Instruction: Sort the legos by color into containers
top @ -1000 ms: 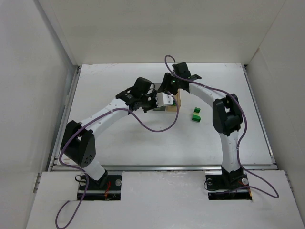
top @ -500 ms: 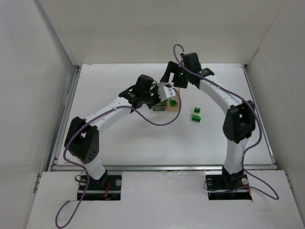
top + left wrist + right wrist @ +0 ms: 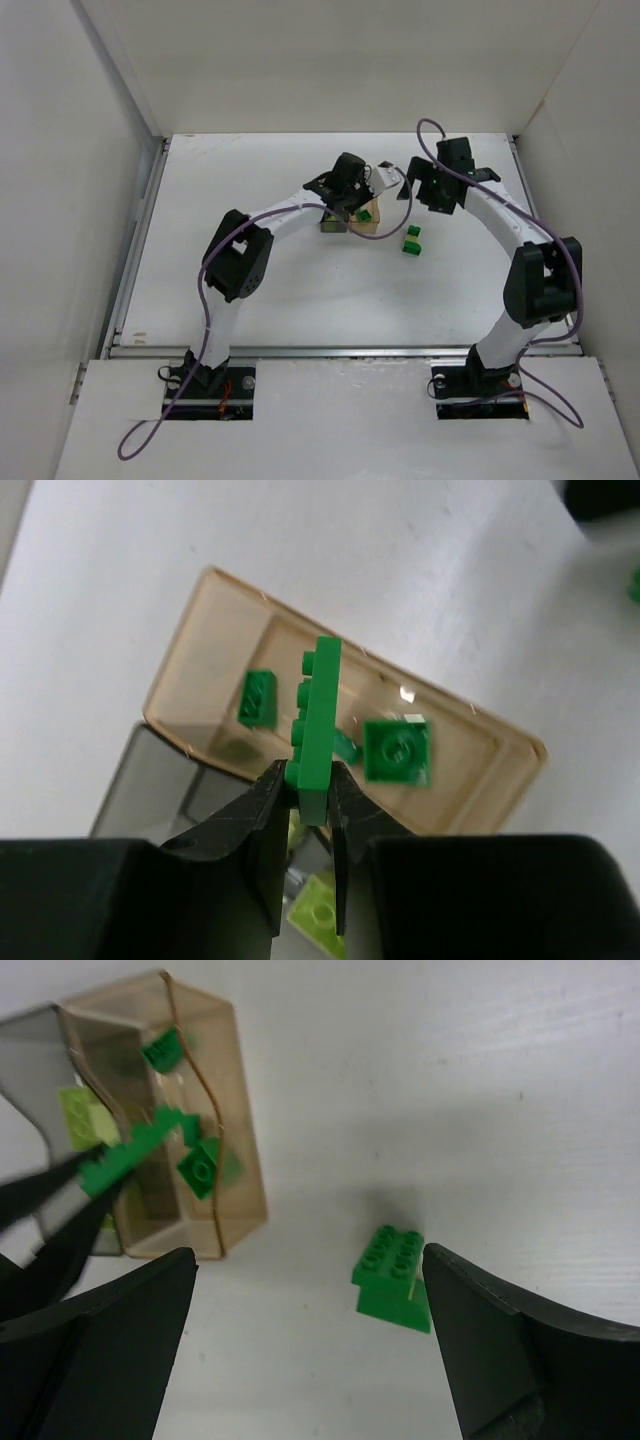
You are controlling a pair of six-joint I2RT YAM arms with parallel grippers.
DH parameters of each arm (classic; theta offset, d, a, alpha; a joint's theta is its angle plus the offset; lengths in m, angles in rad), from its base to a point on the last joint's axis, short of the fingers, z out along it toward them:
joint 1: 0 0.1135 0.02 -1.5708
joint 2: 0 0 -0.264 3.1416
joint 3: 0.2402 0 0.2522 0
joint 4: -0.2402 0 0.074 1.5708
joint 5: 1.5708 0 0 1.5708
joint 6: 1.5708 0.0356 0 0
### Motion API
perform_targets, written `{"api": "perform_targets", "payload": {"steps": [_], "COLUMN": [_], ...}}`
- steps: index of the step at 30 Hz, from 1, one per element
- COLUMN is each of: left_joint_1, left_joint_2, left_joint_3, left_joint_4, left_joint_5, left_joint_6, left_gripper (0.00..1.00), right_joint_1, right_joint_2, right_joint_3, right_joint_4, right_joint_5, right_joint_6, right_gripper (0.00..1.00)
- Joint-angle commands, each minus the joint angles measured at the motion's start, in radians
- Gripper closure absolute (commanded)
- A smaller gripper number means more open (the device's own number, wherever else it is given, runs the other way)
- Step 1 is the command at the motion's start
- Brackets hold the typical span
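Note:
My left gripper (image 3: 308,780) is shut on a long bright green lego (image 3: 320,715), held edge-up above the amber container (image 3: 190,640). Two green legos (image 3: 397,750) lie inside that box. The smoky grey container (image 3: 150,780) joins it and holds a pale yellow-green lego (image 3: 322,915). My right gripper (image 3: 310,1350) stands open over bare table, with a stacked green lego (image 3: 392,1278) just inside its right finger. In the top view the left gripper (image 3: 360,205) hangs over the containers (image 3: 345,226) and the right gripper (image 3: 418,195) is to their right.
Green legos (image 3: 411,240) lie on the white table to the right of the containers. White walls (image 3: 100,150) close in the table at the left, back and right. Purple cables loop from both arms.
My right gripper has opened wide and drawn back to the right, away from the containers. My left arm has swung right over the amber container, still gripping the green lego.

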State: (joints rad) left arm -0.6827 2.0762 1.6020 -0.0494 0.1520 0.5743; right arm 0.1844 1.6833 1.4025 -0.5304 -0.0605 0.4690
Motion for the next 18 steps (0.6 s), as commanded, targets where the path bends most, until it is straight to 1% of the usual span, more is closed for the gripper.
{"api": "perform_targets", "payload": {"steps": [1,3,4,5,6,7,9,11,12,14,18], "left_joint_1": [-0.005,-0.005,-0.005,-0.005,-0.005,-0.005,-0.005,-0.005,-0.005,-0.005,-0.005], "left_joint_2": [0.053,0.080,0.081,0.081,0.067,0.067,0.056,0.056,0.056,0.045,0.013], "left_joint_3": [0.165,0.211,0.211,0.201,0.173,0.159,0.150,0.138,0.138,0.138,0.177], "left_joint_4": [-0.008,-0.032,-0.032,-0.032,-0.032,-0.032,-0.032,-0.058,-0.072,-0.085,-0.141], "left_joint_5": [-0.065,-0.065,-0.065,-0.065,-0.065,-0.048,-0.036,-0.026,-0.017,0.006,0.024], "left_joint_6": [-0.086,-0.097,-0.097,-0.085,-0.085,-0.070,-0.061,-0.060,-0.060,-0.076,-0.112], "left_gripper": [1.00,0.98,0.95,0.90,0.83,0.63,0.53,0.45,0.38,0.34,0.34], "right_joint_1": [0.006,0.006,0.006,0.006,0.006,0.006,0.006,0.006,0.006,0.006,0.030], "right_joint_2": [-0.027,-0.036,-0.036,-0.045,-0.045,-0.054,-0.054,-0.042,-0.042,-0.004,0.026], "right_joint_3": [-0.043,-0.088,-0.106,-0.138,-0.152,-0.166,-0.197,-0.207,-0.208,-0.208,-0.208], "right_joint_4": [-0.034,-0.034,-0.034,-0.034,-0.022,-0.007,0.004,0.027,0.041,0.052,0.061], "right_joint_5": [0.037,0.037,0.037,0.037,0.037,0.024,-0.019,-0.056,-0.056,-0.065,-0.096], "right_joint_6": [-0.038,-0.038,-0.038,-0.038,-0.038,-0.038,-0.038,-0.029,-0.029,-0.029,-0.029], "right_gripper": [0.00,0.00,0.00,0.00,0.00,0.00,0.00,0.00,0.00,0.00,0.00]}}
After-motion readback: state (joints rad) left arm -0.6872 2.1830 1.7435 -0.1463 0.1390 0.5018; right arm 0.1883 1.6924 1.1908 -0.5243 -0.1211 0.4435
